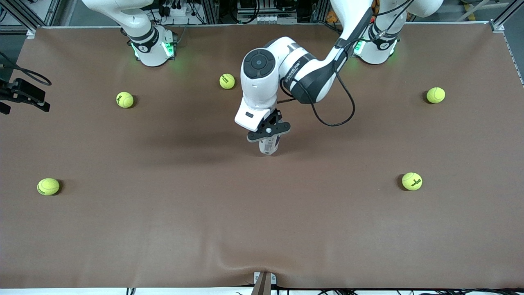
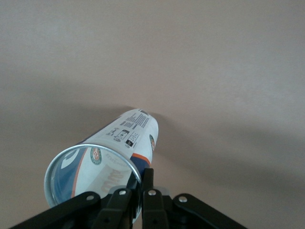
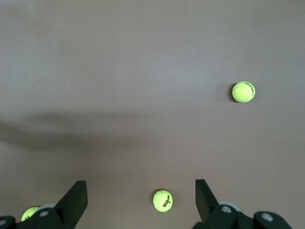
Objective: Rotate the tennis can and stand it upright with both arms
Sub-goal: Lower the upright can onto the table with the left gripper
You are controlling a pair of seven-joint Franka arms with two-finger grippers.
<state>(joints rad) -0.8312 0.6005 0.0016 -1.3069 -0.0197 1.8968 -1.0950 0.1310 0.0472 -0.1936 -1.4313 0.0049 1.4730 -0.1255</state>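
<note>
We see the can (image 2: pixel 121 148), a slim printed cylinder with a metal rim, open-mouthed and empty, standing on the brown mat (image 1: pixel 262 229) near the table's middle. The left gripper (image 1: pixel 269 132) is clenched on its rim from above. The right gripper (image 3: pixel 140 200) hangs released, fingers wide, over bare mat with fuzzy yellow-green balls (image 3: pixel 162 200) below; that arm waits.

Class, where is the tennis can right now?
Mid-table in the front view, the tennis can stands on the brown table, pinched at its rim by the left gripper.
</note>
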